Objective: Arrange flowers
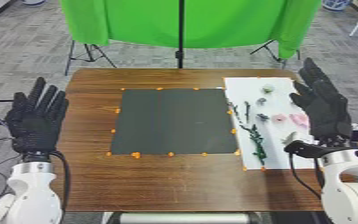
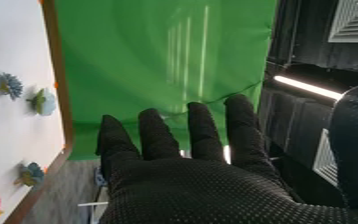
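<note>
Your right black-gloved hand [image 1: 325,107] is open, fingers straight, at the right of the flat white sheet [image 1: 246,87]. Your left black-gloved hand [image 1: 37,120] is open too. On the sheet lie the long, leafy green stem [image 1: 257,142] and the ruffled pink flower [image 1: 300,120]. Both look light. The stem may bend, so pinch its middle. Hold the flower low and softly; petals could crush.

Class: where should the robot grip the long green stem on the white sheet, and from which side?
Probably mid-length, from above: the long green stem lies flat, running away from the robot, so the right hand could pinch across its narrow width.
</note>
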`<state>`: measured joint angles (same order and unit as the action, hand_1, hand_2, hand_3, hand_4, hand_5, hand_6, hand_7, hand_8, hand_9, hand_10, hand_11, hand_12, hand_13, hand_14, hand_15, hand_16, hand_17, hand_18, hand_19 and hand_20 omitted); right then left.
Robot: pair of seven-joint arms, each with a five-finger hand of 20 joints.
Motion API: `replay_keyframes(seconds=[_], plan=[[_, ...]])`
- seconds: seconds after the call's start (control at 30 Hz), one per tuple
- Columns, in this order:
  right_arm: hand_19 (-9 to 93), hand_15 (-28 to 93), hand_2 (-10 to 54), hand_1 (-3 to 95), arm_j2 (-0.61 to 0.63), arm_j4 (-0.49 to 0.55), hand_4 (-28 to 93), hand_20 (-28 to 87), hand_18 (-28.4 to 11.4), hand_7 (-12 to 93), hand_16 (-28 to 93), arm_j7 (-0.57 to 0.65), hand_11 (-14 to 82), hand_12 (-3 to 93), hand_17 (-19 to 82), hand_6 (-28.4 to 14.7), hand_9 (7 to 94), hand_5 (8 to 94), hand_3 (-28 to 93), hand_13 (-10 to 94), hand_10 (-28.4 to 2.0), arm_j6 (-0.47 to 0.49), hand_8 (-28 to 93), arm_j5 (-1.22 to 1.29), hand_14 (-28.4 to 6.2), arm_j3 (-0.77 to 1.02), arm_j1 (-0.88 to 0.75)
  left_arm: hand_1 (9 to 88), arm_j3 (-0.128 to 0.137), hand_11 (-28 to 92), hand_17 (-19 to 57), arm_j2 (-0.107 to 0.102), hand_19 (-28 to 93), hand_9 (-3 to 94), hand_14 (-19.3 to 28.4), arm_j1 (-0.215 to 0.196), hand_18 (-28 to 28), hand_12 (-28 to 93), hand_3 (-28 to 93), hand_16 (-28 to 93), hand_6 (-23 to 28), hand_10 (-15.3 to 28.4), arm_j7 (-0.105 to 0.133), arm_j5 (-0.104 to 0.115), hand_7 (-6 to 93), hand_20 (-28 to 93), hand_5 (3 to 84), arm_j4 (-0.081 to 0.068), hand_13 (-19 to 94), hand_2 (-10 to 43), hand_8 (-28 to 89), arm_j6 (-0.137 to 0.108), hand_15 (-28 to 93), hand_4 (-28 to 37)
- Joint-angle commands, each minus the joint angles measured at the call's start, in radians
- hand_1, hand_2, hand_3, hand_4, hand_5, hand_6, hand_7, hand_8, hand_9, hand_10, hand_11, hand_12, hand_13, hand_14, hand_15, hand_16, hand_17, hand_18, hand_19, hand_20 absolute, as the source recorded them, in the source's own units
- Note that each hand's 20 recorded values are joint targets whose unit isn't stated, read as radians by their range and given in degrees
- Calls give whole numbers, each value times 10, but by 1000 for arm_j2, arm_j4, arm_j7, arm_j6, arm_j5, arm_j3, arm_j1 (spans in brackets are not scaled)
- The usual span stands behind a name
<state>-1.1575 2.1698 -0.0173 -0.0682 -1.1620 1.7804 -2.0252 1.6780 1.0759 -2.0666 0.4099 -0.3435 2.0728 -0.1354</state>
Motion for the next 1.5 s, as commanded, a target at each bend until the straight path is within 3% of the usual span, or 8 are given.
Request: replay_keyframes(seconds=[0.03, 0.17, 0.3, 0.37, 0.57, 0.67, 0.83, 1.5], plan=[[100, -63, 86, 54, 2, 8, -283, 54, -161, 97, 211, 3, 15, 55, 9, 24, 200, 209, 832, 148, -61, -21, -128, -22, -145, 3, -7, 210, 3, 68, -94, 6, 202, 218, 124, -29, 88, 34, 717, -44, 75, 143, 8, 2, 52, 46, 310, 7, 128, 154, -97, 3, 99, -283], [108, -61, 67, 73, 16, 32, -282, 59, -161, 100, 212, 84, 17, 57, 18, 20, 205, 214, 835, 152, -70, -93, -128, -137, -146, -12, -15, 209, 5, 68, -93, 6, 204, 220, 126, -35, 88, 34, 718, -44, 75, 143, 8, 2, 53, 46, 310, 10, 129, 154, -97, 0, 102, -283], [166, -21, 52, 118, 28, 55, -281, 83, -169, 111, 220, 219, 29, 70, 46, -14, 236, 279, 829, 199, -133, -128, -126, -421, -159, -22, -33, 208, 3, 71, -93, 8, 205, 223, 130, -33, 89, 35, 724, -44, 76, 143, 4, 3, 55, 45, 311, 8, 134, 153, -97, 5, 108, -283], [280, 52, 24, 139, 42, 48, -281, 120, -188, 118, 231, 286, 56, 82, 71, -36, 282, 335, 827, 263, -157, -167, -126, -609, -168, -63, -17, 209, 6, 74, -92, 8, 206, 226, 135, -37, 89, 37, 726, -42, 76, 144, 4, 4, 55, 46, 312, 9, 138, 151, -97, 5, 112, -283], [718, 639, -83, 223, 56, 70, -281, 225, -215, 200, 152, 464, 234, 154, 178, -48, 517, 522, 807, 430, -183, -169, -150, -856, -166, -90, -24, 213, 6, 82, -93, 6, 211, 232, 141, -39, 92, 42, 730, -39, 77, 146, 6, 9, 59, 47, 315, 7, 146, 148, -97, 4, 125, -283], [824, 763, -94, 248, 60, 81, -282, 265, -225, 255, 199, 553, 340, 192, 219, -46, 556, 580, 778, 468, -187, -55, -164, -985, -172, -97, -24, 213, 5, 86, -92, 5, 212, 236, 143, -41, 93, 44, 731, -39, 78, 148, 6, 10, 61, 48, 316, 9, 148, 147, -97, 1, 129, -283], [863, 795, -95, 258, 67, 74, -283, 287, -234, 292, 230, 709, 408, 220, 235, -45, 559, 604, 751, 481, -195, 51, -169, -1097, -180, -178, 5, 215, 1, 87, -91, 2, 212, 235, 144, -39, 93, 46, 734, -40, 77, 146, 5, 13, 60, 48, 309, 10, 152, 146, -97, -2, 134, -283], [885, 814, -95, 285, 94, -91, -283, 317, -255, 314, 261, 731, 520, 263, 249, -50, 539, 596, 669, 485, -209, 216, -168, -1432, -190, -413, 81, 218, 4, 91, -88, -2, 214, 236, 144, -38, 96, 49, 733, -44, 81, 149, -29, 14, 67, 50, 318, 3, 157, 145, -98, -16, 143, -283]])
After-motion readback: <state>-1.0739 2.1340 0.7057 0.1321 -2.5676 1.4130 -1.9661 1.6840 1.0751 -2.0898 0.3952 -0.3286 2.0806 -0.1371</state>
